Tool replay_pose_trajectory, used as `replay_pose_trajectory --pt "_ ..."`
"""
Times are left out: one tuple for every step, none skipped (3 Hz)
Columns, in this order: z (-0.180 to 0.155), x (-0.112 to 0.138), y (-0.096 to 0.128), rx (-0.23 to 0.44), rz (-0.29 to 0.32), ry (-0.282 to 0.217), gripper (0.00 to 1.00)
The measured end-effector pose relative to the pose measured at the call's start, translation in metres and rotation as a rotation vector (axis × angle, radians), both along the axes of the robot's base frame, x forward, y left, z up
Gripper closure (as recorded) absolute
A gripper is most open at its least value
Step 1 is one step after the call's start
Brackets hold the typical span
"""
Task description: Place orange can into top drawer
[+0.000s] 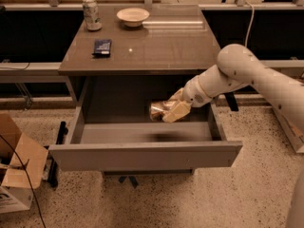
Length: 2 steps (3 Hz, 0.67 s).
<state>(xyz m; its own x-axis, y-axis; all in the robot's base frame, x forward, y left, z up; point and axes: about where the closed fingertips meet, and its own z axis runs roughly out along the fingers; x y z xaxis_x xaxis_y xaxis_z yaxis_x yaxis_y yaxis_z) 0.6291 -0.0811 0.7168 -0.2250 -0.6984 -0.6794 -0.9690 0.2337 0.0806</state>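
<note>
The orange can (157, 111) sits just right of the frame's centre, inside the opening of the top drawer (142, 156), above the drawer's floor and towards its back right part. No brand or writing can be read on its shiny golden surface. It lies on its side, with its long axis roughly level and running left to right across the frame. One end points to the left; the other end is covered by the gripper.

The gripper (167, 111) is opening around the can. One pale finger (176, 112) crosses the can's near side, and another shows above and behind it. Nothing else touches the can, and a dark blur of shadow lies on the drawer floor beneath it.

The white arm (247, 75) reaches in from the right edge of the frame, passing in front of the table's front right corner and over the drawer's right wall.

The drawer is pulled well out, and its plain flat front spans the lower middle of the frame.

Above it, on the table (161, 51), a taller silver-green can (91, 14) stands upright at the upper left. Its label is unreadable. A pale bowl (133, 16) sits just to the right of it, and a small dark flat packet (102, 47) lies nearer the front left. None of the packet's print can be made out.

A cardboard box (19, 167) stands open on the speckled floor at the lower left.
</note>
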Motion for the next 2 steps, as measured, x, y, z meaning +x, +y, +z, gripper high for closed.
replay_pose_trajectory --pt "-0.034 0.005 0.006 0.035 -0.008 0.021 0.61" --pt "-0.049 0.008 0.012 0.054 -0.001 0.027 0.37"
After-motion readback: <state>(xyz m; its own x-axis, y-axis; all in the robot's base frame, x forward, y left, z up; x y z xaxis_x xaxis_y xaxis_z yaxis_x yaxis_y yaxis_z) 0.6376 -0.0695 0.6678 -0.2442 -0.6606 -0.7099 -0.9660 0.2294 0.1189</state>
